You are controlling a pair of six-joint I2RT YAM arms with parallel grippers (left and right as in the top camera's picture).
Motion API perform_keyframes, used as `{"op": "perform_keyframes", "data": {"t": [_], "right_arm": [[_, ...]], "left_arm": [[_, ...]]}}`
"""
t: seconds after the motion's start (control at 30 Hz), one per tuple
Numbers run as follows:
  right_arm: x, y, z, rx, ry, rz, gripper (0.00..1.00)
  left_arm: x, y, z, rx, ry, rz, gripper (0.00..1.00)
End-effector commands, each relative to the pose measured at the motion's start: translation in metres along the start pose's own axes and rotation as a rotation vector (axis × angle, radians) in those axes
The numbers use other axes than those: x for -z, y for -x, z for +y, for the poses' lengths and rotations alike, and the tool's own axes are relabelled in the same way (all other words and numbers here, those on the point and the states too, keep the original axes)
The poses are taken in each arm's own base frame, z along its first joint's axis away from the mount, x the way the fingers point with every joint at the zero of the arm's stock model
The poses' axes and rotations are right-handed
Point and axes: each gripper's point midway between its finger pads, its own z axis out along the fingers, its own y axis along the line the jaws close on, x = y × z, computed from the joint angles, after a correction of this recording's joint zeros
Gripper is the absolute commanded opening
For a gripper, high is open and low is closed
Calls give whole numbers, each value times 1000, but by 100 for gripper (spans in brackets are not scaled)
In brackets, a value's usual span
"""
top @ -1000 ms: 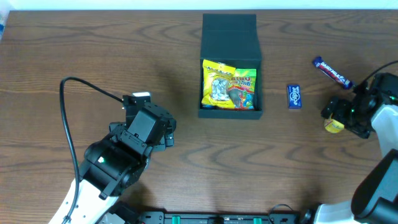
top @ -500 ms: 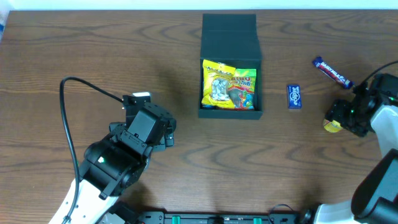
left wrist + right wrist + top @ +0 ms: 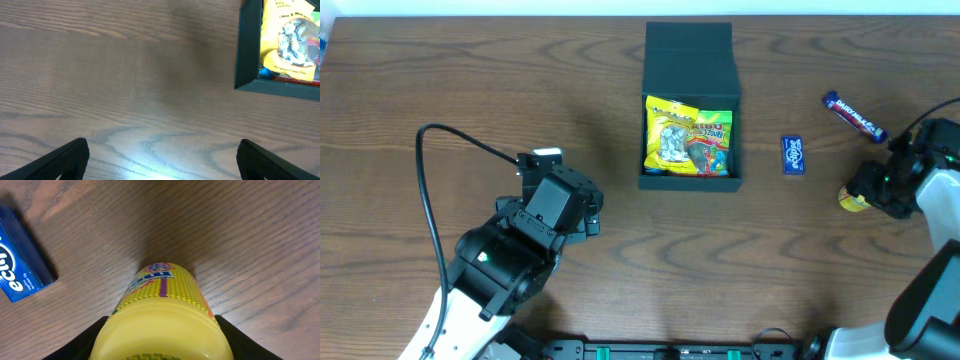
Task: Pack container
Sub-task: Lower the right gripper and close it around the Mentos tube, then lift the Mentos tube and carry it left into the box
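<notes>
Right hand (image 3: 861,191) well right of container (image 3: 689,55)

Matte card container (image 3: 688,55), glossy foil packets (image 3: 688,135), wood-grain table (image 3: 470,80), glossy yellow plastic tub (image 3: 162,315)

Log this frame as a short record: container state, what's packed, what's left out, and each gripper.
container: open, lid flapped back
inside: yellow snack packet
loose on table: blue packet; chocolate bar
left gripper: open, above the table, holding nothing
right gripper: shut on yellow tub
</notes>
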Motion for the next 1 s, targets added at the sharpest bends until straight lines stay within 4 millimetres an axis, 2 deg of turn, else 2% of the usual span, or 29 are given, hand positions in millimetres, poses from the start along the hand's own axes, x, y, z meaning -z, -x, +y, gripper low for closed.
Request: {"op": "perform_keyframes", "data": {"t": [0.0, 0.13, 0.33, 0.43, 0.6, 0.7, 0.87, 0.97], "right_arm": [[-4, -7, 2, 10, 5, 24, 53], [-4, -7, 2, -1, 4, 25, 50], [-4, -8, 2, -1, 4, 27, 38], [-4, -8, 3, 0, 5, 27, 27], [-5, -9, 8, -20, 8, 29, 17], [-5, -10, 13, -13, 11, 32, 3], [-1, -17, 24, -8, 16, 51, 1], [14, -21, 42, 19, 62, 36, 1]], "left_arm": [[0, -1, 3, -10, 13, -2, 95], [0, -1, 3, -10, 13, -2, 95], [0, -1, 3, -10, 13, -2, 95], [0, -1, 3, -10, 13, -2, 95], [0, -1, 3, -10, 13, -2, 95], [0, -1, 3, -10, 13, -2, 95], [0, -1, 3, -10, 13, -2, 95], [0, -1, 3, -10, 13, -2, 95]]}}
